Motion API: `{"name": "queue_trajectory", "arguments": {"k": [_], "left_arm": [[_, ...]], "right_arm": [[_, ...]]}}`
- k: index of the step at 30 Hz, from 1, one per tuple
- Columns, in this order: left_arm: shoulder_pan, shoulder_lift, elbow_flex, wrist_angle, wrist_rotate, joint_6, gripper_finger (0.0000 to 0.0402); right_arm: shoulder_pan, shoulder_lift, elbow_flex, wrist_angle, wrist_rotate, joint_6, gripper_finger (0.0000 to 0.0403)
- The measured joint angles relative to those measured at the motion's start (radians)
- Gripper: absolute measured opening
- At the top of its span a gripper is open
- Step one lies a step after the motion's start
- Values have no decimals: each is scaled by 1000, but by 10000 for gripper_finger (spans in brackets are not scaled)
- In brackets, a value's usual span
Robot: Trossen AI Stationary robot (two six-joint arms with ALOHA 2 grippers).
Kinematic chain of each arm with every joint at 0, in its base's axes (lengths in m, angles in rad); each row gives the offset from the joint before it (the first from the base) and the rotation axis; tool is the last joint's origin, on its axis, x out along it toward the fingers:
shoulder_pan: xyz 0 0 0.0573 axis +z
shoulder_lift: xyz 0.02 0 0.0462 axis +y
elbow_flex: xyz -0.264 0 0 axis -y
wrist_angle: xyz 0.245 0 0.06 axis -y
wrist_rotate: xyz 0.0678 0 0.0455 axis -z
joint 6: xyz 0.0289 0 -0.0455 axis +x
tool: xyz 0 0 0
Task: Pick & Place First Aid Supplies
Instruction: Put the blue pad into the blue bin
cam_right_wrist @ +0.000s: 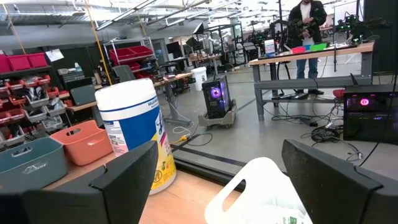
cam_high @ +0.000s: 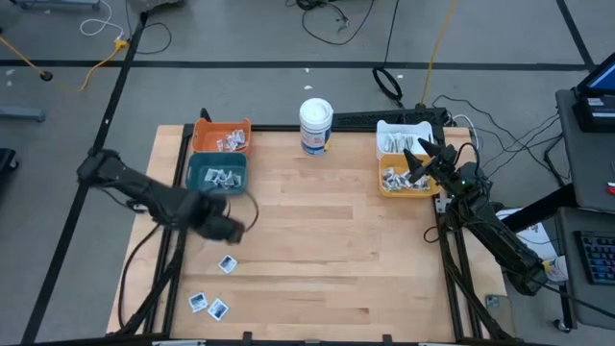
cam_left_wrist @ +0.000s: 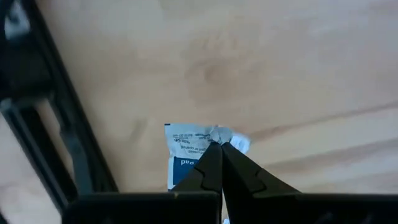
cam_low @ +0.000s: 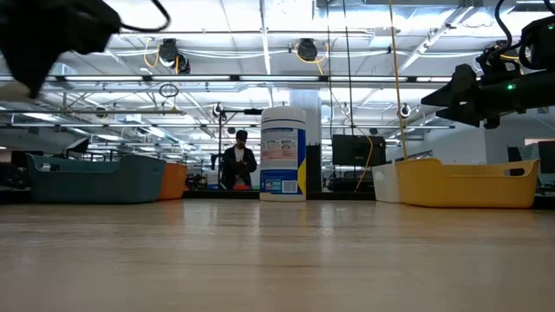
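One white-and-blue sachet (cam_left_wrist: 189,152) pinched by corner in left gripper (cam_left_wrist: 219,146), lifted for binning; right gripper (cam_high: 420,165) wide, empty, over yellow bin (cam_high: 384,185).

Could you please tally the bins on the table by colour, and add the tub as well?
Orange bin: 1
Teal bin: 1
White bin: 1
Yellow bin: 1
White tub with blue label: 1
Total: 5
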Motion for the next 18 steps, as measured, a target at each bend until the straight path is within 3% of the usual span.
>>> {"name": "queue_trajectory", "arguments": {"k": [18], "left_arm": [[855, -32, 1, -78, -52, 792, 0]], "right_arm": [[0, 0, 0, 0, 0, 0, 337]]}}
